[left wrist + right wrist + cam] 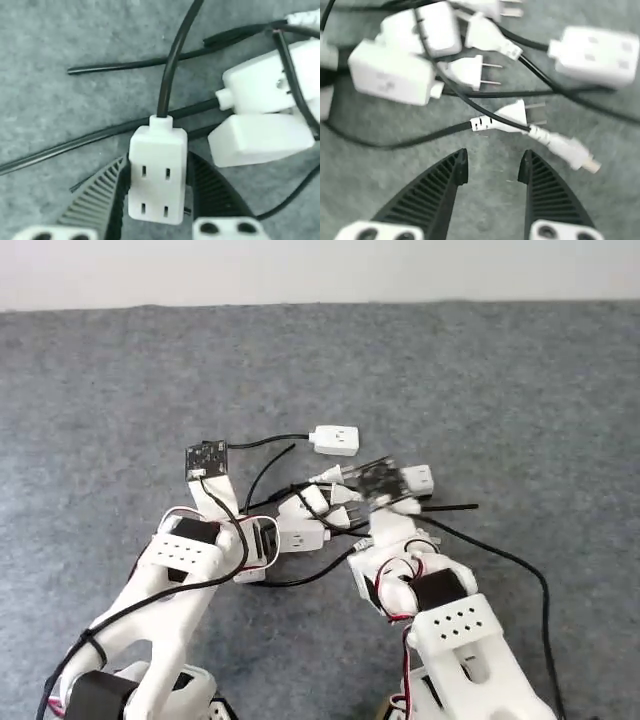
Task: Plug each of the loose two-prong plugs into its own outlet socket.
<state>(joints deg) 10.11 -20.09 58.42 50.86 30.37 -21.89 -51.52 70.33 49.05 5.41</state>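
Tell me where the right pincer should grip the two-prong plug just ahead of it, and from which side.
Take the plug by its white body behind the prongs, across its width, coming down from above: it lies flat. The open right pincer sits just short of it. Best avoid the black cord crossing its rear.

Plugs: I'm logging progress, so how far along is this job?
Done: nothing visible; one plug and a second plug lie loose, prongs bare. In hand: the left gripper clamps an outlet socket; the right gripper hangs open by the first plug. Left: every insertion.
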